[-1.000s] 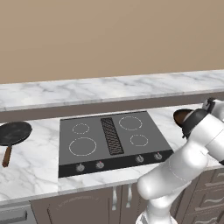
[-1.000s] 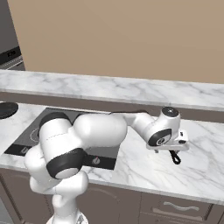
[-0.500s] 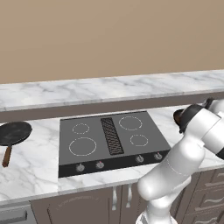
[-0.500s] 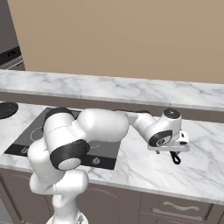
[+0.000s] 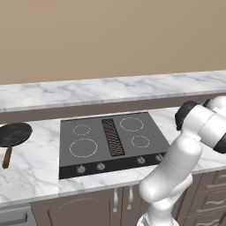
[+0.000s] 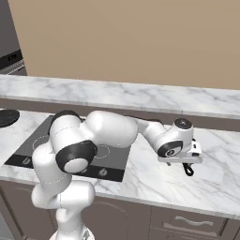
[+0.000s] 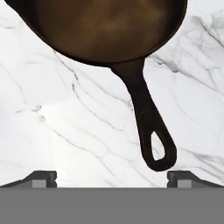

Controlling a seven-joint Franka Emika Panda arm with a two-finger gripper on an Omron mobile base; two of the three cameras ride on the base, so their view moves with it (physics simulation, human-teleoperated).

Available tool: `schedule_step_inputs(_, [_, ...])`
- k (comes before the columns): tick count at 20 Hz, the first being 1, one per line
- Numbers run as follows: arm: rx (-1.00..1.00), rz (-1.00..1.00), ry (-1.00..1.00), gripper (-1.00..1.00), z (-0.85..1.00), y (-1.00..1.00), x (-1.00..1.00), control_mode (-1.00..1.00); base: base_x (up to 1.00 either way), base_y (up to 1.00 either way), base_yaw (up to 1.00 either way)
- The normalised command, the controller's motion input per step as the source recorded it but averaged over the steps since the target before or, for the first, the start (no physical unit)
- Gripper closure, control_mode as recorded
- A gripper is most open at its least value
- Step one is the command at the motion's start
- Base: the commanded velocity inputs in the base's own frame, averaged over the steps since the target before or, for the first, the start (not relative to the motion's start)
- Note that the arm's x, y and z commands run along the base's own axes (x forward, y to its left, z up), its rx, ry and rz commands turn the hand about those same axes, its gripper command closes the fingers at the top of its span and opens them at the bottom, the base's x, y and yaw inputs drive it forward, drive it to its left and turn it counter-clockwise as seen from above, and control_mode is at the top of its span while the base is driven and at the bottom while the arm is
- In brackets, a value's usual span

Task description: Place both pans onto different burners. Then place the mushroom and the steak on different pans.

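Hovering over the marble counter (image 7: 65, 131), the gripper (image 7: 112, 177) has its jaws spread wide apart, clamped on nothing; the looped end of the handle lies just ahead of its right fingertip, well away from the left one. Just beyond lies the reddish-brown pan (image 7: 109, 28), its dark handle (image 7: 148, 122) running back toward the gripper. From the right base view the hand (image 6: 180, 147) hangs over the counter right of the cooktop (image 6: 28, 147). Farther out, the cooktop's four burners (image 5: 83, 148) are bare, and the black pan (image 5: 14, 133) with its wooden handle rests on the counter left of the cooktop.
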Motion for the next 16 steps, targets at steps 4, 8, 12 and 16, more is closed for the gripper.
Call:
schedule_step_inputs(4, [0.00,0.00,0.00,-1.00,-0.13,-0.03,0.17,-1.00,0.00,0.00,0.00])
schedule_step_inputs(8, [0.00,0.00,0.00,-1.00,-0.09,-0.05,0.16,-1.00,0.00,0.00,0.00])
schedule_step_inputs(12, [0.00,0.00,0.00,-1.00,-0.03,-0.09,0.09,-1.00,0.00,0.00,0.00])
schedule_step_inputs(16, [0.00,0.00,0.00,-1.00,-0.03,-0.11,0.07,-1.00,0.00,0.00,0.00])
